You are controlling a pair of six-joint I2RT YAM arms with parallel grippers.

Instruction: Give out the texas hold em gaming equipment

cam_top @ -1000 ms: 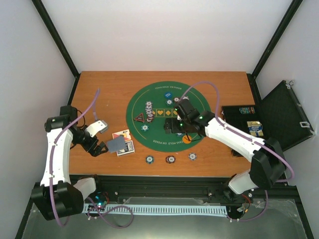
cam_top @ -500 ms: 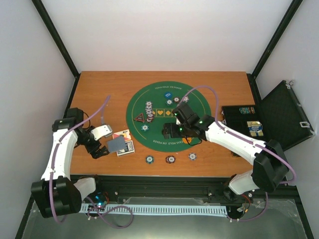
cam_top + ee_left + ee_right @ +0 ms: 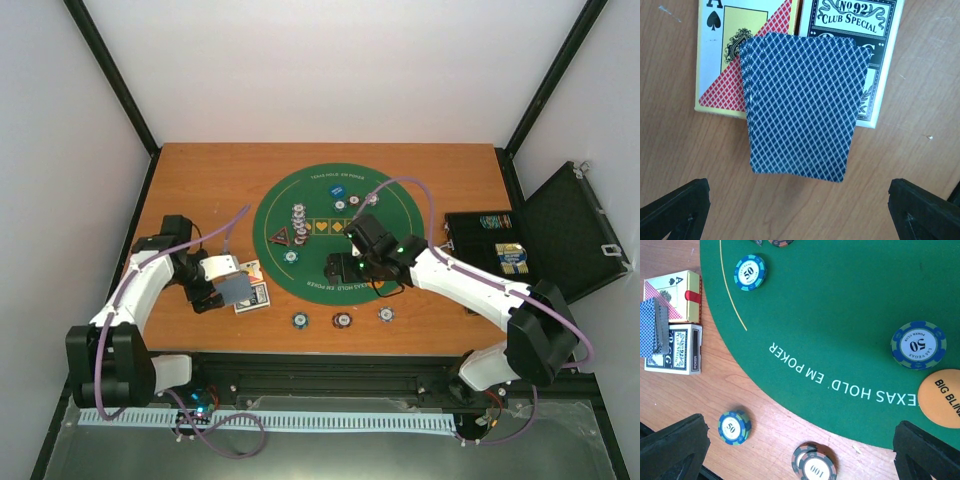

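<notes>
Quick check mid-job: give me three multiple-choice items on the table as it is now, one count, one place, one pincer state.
1. How many piles of poker chips lie on the wooden table off the near edge of the green mat? A one; B three; C five.
2. Where does the loose card deck rest? A on the green mat; B alone on bare wood; C across two card boxes.
3. What state is the left pincer in? A open, holding nothing; B shut on the deck; C shut on a chip.
Key: 1 B, the top view shows three piles in a row; 2 C, the deck overlaps both boxes; 3 A, its fingers stand wide, clear of the deck.
</notes>
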